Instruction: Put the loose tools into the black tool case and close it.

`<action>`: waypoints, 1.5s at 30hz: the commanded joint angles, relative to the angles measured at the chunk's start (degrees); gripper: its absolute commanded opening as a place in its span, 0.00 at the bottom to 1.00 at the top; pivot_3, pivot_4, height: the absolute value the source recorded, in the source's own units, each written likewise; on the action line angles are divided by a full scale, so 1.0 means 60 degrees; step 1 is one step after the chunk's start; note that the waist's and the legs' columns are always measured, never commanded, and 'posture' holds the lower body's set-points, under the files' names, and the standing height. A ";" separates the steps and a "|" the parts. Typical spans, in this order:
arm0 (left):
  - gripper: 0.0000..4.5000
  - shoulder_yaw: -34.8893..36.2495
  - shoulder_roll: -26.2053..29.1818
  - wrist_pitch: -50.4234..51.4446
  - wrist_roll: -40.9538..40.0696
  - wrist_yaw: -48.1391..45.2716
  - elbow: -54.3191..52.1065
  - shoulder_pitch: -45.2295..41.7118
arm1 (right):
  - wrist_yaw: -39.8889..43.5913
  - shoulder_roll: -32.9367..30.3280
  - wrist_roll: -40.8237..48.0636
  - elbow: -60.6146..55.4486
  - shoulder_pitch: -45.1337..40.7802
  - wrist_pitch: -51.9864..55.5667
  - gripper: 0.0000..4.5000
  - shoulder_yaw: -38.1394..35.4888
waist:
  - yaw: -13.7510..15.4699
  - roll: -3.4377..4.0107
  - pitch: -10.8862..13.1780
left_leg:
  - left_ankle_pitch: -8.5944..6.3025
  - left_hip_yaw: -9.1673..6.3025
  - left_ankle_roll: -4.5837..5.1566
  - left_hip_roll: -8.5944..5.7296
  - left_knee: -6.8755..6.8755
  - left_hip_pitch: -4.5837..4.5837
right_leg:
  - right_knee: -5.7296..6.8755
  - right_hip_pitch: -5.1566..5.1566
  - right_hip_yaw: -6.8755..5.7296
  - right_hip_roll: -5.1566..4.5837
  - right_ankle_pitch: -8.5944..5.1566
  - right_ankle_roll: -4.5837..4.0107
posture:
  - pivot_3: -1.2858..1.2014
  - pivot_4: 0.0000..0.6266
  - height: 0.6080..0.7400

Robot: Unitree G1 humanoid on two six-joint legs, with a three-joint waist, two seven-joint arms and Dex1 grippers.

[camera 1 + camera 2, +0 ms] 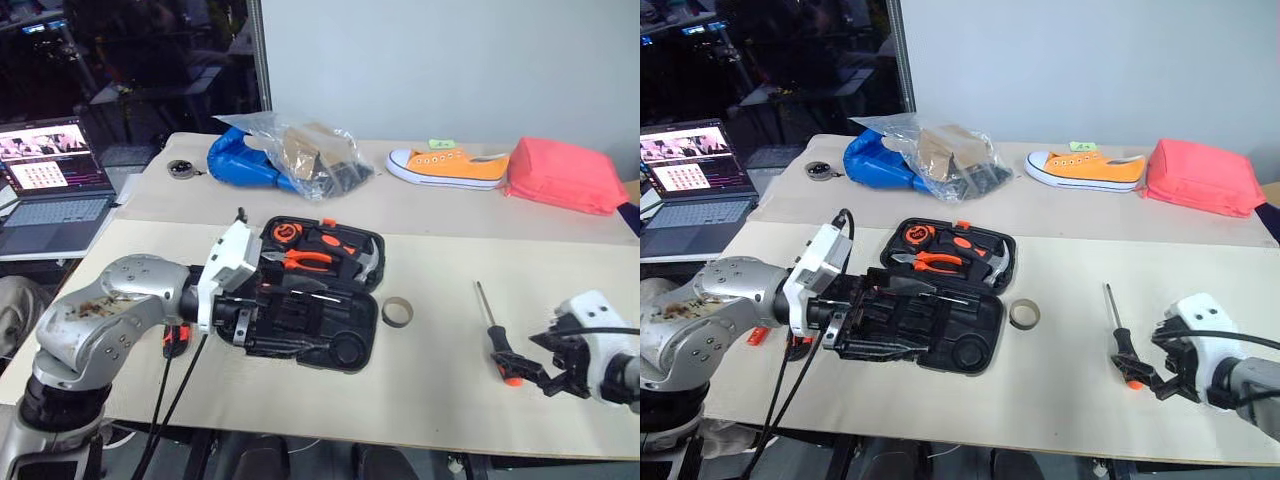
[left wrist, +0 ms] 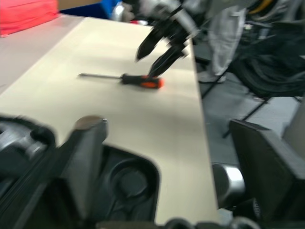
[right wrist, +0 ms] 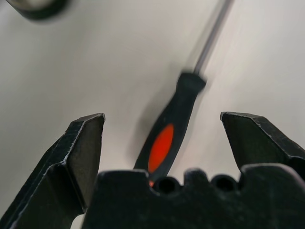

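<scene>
Screwdriver (image 3: 170, 129) lying loose between the spread fingers of the right gripper (image 1: 540, 362), lower right of the frame.

Its orange-and-black handle sits in the gap of those parted jaws, neither finger touching it, the shaft pointing away up the table (image 1: 440, 320). At left centre, the left gripper (image 1: 840, 325) is released too, fingers wide at the near edge of the open black tool case (image 1: 345, 345). Beside the case stands a tape roll (image 1: 397, 312). Farther back lie an orange shoe (image 1: 447, 165) and a plastic bag (image 1: 290, 150).
</scene>
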 commanded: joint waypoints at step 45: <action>1.00 0.6628 -0.0123 -0.3170 -0.0047 0.0572 -0.0765 0.8502 | 0.4515 0.3226 -0.4121 0.4061 -1.0460 -0.2347 0.22 1.0614 | -0.0188 -0.0040 0.0100 | -0.0012 -0.0075 0.0003 0.0013 -0.0111 0.0018 | 0.0048 -0.0088 -0.0020 -0.0033 0.0012 -0.0146 | 0.52 0.24 1.00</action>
